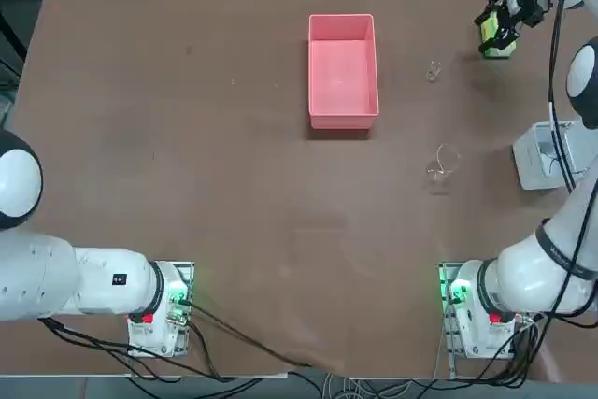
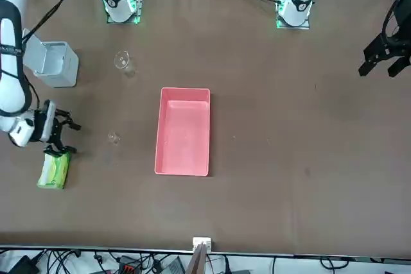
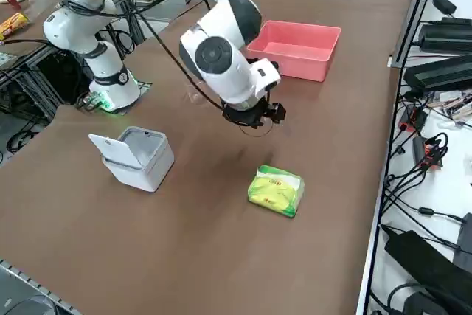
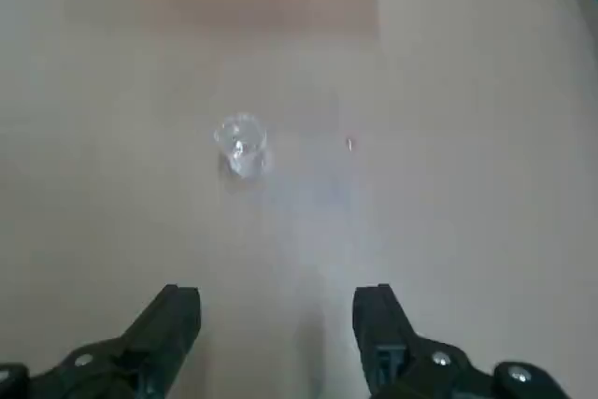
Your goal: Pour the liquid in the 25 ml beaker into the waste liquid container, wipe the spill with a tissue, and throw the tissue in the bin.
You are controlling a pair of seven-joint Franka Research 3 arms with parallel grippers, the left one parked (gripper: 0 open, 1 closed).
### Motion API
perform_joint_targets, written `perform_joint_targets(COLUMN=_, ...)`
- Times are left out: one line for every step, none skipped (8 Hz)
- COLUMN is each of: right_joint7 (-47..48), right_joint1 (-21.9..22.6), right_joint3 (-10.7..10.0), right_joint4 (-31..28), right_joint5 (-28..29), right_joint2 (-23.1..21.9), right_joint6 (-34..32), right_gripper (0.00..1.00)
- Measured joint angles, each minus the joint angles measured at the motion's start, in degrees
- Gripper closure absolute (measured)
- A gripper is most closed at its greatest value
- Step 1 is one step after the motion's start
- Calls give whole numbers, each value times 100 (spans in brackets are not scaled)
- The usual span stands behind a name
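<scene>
The 25 ml beaker (image 1: 434,71) (image 2: 113,137) (image 4: 241,142) is a tiny clear glass standing upright on the brown table, right of the pink waste liquid container (image 1: 343,70) (image 2: 184,131) (image 3: 299,49). My right gripper (image 1: 500,21) (image 2: 67,138) (image 3: 259,116) (image 4: 277,324) hovers open and empty above the table, just over the yellow-green tissue pack (image 1: 495,39) (image 2: 54,169) (image 3: 276,190) and a short way from the beaker. The tissue itself is in view. The pale grey bin (image 1: 540,154) (image 2: 56,62) (image 3: 136,156) stands with its lid up at the table's right edge.
A larger clear beaker (image 1: 443,163) (image 2: 122,60) stands between the small one and the right arm's base. The table's far edge runs just behind the tissue pack, with cables beyond it.
</scene>
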Motion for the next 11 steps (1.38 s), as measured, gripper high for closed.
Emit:
perform_joint_targets(right_joint7=736, right_joint1=1, right_joint3=-34, right_joint4=5, right_joint5=-371, right_joint2=-151, right_joint6=2, right_gripper=0)
perform_joint_targets(right_joint7=1549, right_joint1=1, right_joint3=-65, right_joint4=8, right_joint5=-697, right_joint2=-296, right_joint6=2, right_gripper=0)
perform_joint_targets(right_joint7=2409, right_joint1=1, right_joint3=-85, right_joint4=26, right_joint5=-975, right_joint2=-410, right_joint6=13, right_gripper=0)
perform_joint_targets(right_joint7=3236, right_joint1=4, right_joint3=-89, right_joint4=91, right_joint5=-1193, right_joint2=-468, right_joint6=76, right_gripper=0)
perform_joint_targets(right_joint7=4007, right_joint1=12, right_joint3=-89, right_joint4=174, right_joint5=-1393, right_joint2=-481, right_joint6=245, right_gripper=0)
perform_joint_targets(right_joint7=4801, right_joint1=33, right_joint3=-88, right_joint4=217, right_joint5=-1600, right_joint2=-472, right_joint6=502, right_gripper=0)
perform_joint_targets(right_joint7=5689, right_joint1=82, right_joint3=-85, right_joint4=218, right_joint5=-1821, right_joint2=-432, right_joint6=725, right_gripper=0)
perform_joint_targets(right_joint7=6667, right_joint1=139, right_joint3=-81, right_joint4=223, right_joint5=-2024, right_joint2=-344, right_joint6=856, right_gripper=0)
perform_joint_targets(right_joint7=7605, right_joint1=193, right_joint3=-78, right_joint4=256, right_joint5=-2148, right_joint2=-213, right_joint6=929, right_gripper=0)
perform_joint_targets(right_joint7=8556, right_joint1=220, right_joint3=-78, right_joint4=354, right_joint5=-2187, right_joint2=-35, right_joint6=979, right_gripper=0)
perform_joint_targets(right_joint7=9493, right_joint1=218, right_joint3=-80, right_joint4=497, right_joint5=-2218, right_joint2=146, right_joint6=1010, right_gripper=0)
